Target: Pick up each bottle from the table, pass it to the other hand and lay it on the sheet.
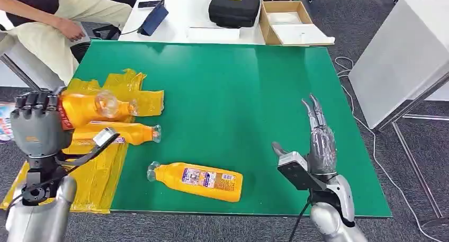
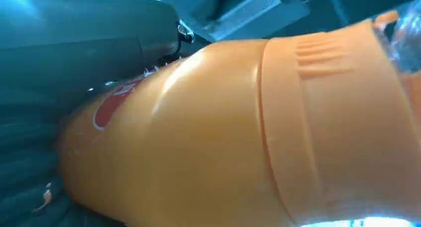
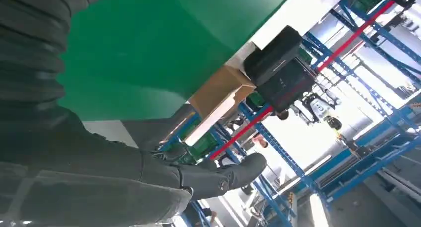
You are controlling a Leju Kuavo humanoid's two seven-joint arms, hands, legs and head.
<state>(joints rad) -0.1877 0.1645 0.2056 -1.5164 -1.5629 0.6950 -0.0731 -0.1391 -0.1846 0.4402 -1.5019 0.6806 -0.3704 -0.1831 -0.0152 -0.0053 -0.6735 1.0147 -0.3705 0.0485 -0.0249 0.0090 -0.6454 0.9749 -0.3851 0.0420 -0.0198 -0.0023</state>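
Left hand [image 1: 36, 126] grips an orange bottle [image 1: 87, 108] above the yellow sheet [image 1: 100, 173], apparently for laying down; right hand [image 1: 317, 146], fingers straight and empty, waits over the table [image 1: 238, 93].

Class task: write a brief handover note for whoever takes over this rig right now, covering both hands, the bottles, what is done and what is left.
Left hand: grips an orange bottle above the yellow sheet, not yet laid down.
Right hand: holds nothing, fingers straight, above the green table.
Second bottle: lies mostly on the sheet, neck end over the table.
Third bottle: lies on the sheet.
Fourth bottle: lies on the table, off the sheet.
Done: two bottles placed.
Left: lay down the held bottle, then pick up, pass and place the fourth.
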